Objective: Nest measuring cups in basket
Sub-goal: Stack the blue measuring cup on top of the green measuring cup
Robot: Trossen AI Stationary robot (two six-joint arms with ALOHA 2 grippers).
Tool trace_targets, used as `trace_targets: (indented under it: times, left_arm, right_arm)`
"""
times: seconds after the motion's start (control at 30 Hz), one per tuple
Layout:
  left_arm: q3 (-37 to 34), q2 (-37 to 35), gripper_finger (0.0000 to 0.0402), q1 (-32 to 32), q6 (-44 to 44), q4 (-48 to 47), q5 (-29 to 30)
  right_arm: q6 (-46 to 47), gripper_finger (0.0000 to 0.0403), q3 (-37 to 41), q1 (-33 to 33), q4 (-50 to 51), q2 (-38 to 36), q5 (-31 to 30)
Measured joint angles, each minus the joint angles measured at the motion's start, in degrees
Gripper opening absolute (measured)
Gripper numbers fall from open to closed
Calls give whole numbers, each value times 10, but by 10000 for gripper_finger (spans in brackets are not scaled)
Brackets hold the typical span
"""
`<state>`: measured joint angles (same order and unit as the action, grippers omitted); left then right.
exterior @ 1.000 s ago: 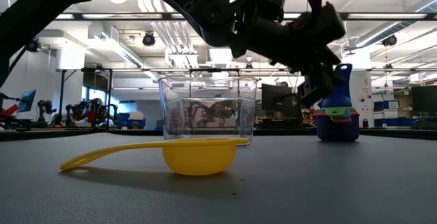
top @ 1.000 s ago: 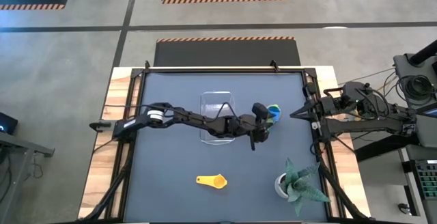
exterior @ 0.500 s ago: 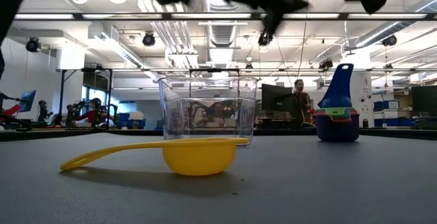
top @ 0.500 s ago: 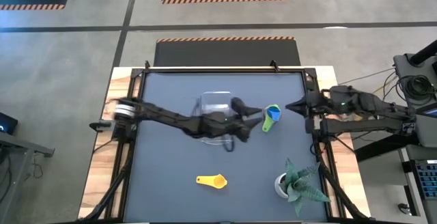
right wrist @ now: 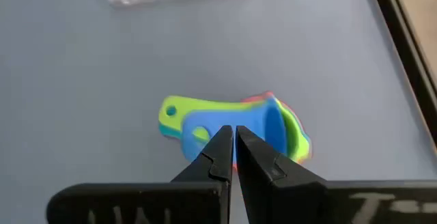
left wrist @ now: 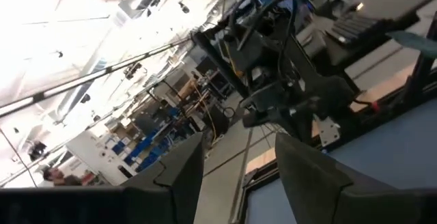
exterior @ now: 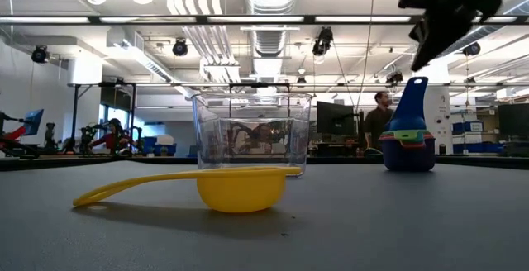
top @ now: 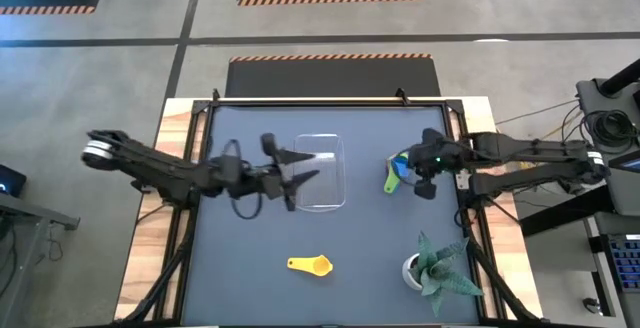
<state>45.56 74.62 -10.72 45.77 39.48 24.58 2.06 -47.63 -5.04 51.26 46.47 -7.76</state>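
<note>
Blue-topped stack of measuring cups (top: pixel 398 171) sits right-centre, so right gripper (top: pixel 424 180) hovers there, fingers shut, empty; left gripper (top: pixel 297 169) fingers apart, empty.

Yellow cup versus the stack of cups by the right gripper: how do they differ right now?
The yellow cup lies alone near the table's front edge; the stack of cups sits right of the basket. The yellow cup is one colour; the stack shows blue, green and red. The right gripper hovers shut over the stack; nothing is near the yellow cup. Both are outside the basket.
</note>
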Motion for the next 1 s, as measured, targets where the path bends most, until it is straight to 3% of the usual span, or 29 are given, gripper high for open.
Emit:
trace_targets:
  times: [0.27, 0.6, 0.77, 1.0]
  left_arm:
    - [-88, -142, 162, 0, 18, 11, 5]
    - [-141, -235, 162, 0, 48, 13, 5]
    - [-142, -241, 162, 0, 49, 11, 5]
    - [-142, -240, 162, 0, 50, 8, 15]
  right_arm:
    - [78, 9, -111, 2, 74, 87, -18]
    - [164, 9, -369, 24, 328, 206, -57]
    - [151, 9, -359, 60, 326, 214, -86]
    - [185, 9, -229, 154, 235, 184, -176]
